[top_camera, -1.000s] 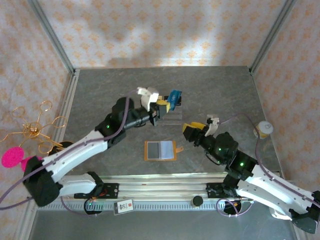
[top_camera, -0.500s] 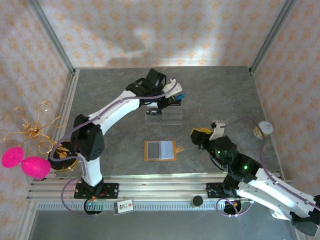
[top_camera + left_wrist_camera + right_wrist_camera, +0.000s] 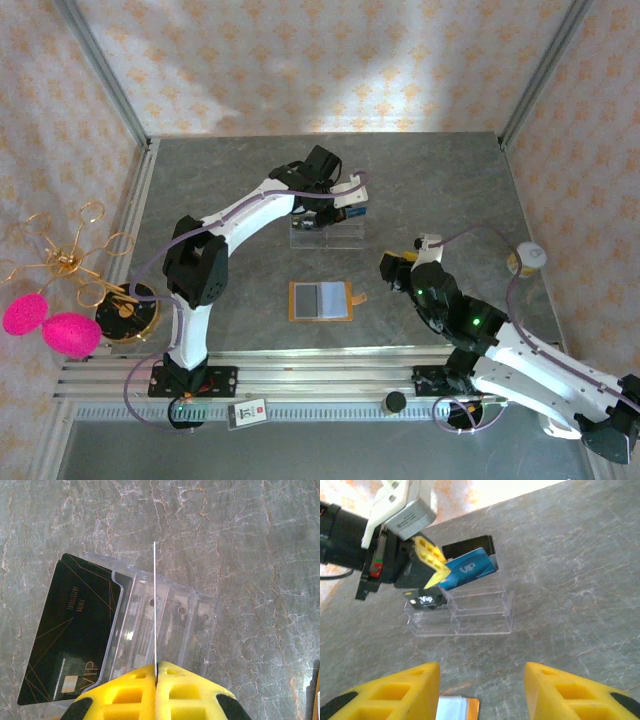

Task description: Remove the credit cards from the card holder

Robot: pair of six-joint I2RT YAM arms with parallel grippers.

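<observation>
Grey marbled stone covers the bench [image 3: 440, 180], which is closed in by walls [image 3: 300, 60] papered cream with an orange floral print and framed by aluminium posts.

Two arms work over it. The left end effector [image 3: 156, 669] is clamped on one blue card [image 3: 470, 570], held upright on its long edge just above the single clear acrylic stand [image 3: 187, 625]. One black card [image 3: 70, 635] marked VIP leans in a slot at one end of that stand. The right end effector [image 3: 481, 680] hangs with its yellow fingers [image 3: 555, 690] spread and nothing between them, off to the right of the card holder.

The one tan-orange card holder [image 3: 292, 301] lies open and flat at mid-bench, nearer the arm bases than the stand and well apart from it. A silver-grey card [image 3: 320, 299] shows inside; how many sit there I cannot tell.

Off the bench's left side are two pink pompoms [image 3: 68, 333], one gold wire ornament [image 3: 70, 255] and one dark round disc [image 3: 128, 312]. One small pale round object [image 3: 527, 257] sits near the right edge.
</observation>
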